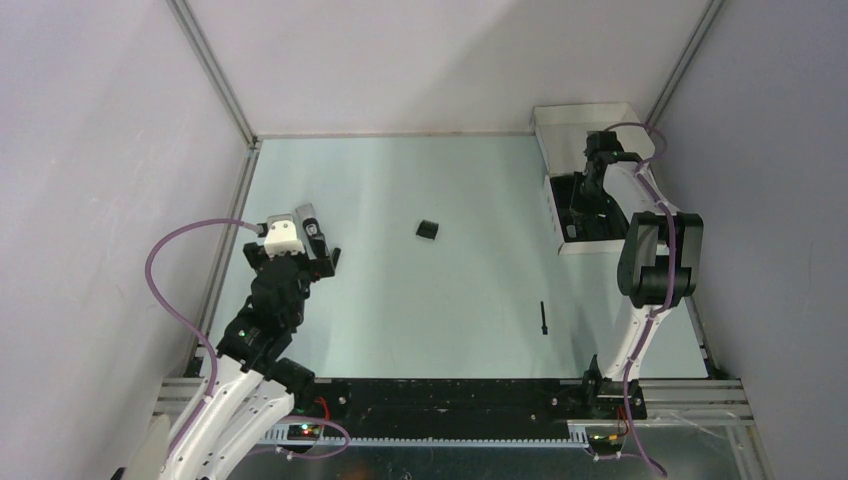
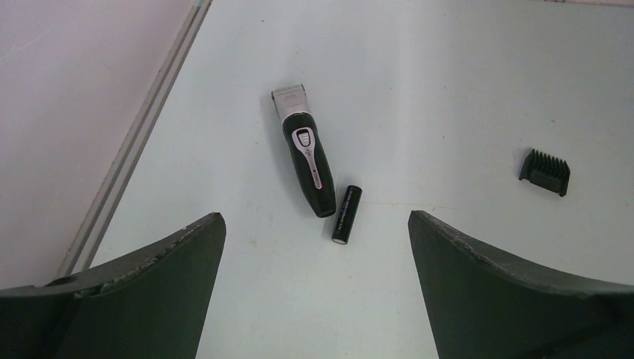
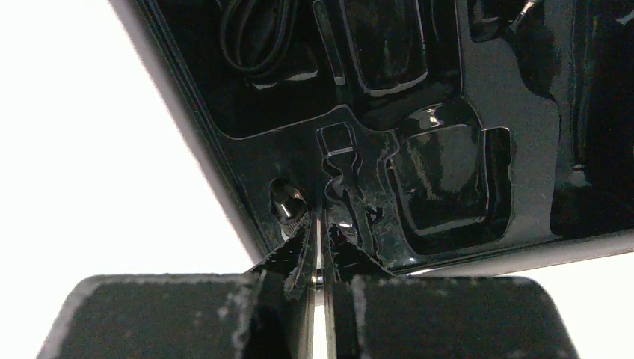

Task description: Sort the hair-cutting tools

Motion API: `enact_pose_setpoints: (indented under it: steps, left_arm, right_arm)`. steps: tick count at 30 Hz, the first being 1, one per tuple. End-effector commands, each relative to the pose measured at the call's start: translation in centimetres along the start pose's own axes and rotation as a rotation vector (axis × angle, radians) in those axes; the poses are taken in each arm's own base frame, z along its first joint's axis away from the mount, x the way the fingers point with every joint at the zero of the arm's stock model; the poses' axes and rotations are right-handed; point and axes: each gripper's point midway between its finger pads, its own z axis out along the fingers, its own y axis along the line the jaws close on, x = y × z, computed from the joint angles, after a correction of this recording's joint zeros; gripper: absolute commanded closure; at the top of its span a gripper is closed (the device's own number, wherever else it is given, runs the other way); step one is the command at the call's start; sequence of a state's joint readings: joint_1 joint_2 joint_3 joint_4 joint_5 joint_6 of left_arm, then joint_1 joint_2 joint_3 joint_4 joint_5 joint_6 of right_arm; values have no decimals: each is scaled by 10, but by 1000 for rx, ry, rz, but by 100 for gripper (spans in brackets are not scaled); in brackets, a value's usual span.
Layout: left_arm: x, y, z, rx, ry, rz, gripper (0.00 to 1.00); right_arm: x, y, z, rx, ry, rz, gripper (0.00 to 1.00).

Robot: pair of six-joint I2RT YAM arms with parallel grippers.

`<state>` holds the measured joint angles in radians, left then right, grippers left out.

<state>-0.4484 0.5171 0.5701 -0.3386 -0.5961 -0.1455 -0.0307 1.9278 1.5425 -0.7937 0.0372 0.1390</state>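
The silver-grey and black hair clipper [image 2: 306, 157] lies on the table with a black cylinder [image 2: 347, 214] beside its rear end. My left gripper [image 2: 315, 221] hovers wide open well above the table, holding nothing. From above, the clipper [image 1: 308, 220] shows partly, beside that gripper [image 1: 293, 256]. A black comb attachment [image 2: 545, 171] lies off to the right, mid-table [image 1: 427, 229]. The thin stick brush [image 1: 543, 318] lies nearer the front. My right gripper [image 3: 319, 228] is shut, with no object visible between its fingers, tips down at the black tray [image 3: 448, 179], where a coiled cable [image 3: 258, 34] sits in a pocket.
The white box [image 1: 590, 120] with the black tray stands at the back right under my right arm. A small round-capped item [image 3: 288, 206] sits in the tray beside the fingertips. Walls close the table on the left, back and right.
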Motion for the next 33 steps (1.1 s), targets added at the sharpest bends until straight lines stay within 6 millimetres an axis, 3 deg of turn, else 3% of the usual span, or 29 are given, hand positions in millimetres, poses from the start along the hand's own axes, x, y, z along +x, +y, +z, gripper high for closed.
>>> enact_pose_setpoints:
  steps: [1,10,28,33]
  left_arm:
    - [-4,-1,2,3,-20,7,0]
    - [-4,-1,2,3,-20,5,0]
    - [-4,-1,2,3,-20,5,0]
    - [-6,0,1,0,-26,1,0]
  right_arm:
    - [-12,12,-22,-36,-67,1,91]
    - [-15,19,-24,-54,-81,1,91]
    - [15,6,2,-25,14,46,93]
    - [15,7,4,-25,14,51,93]
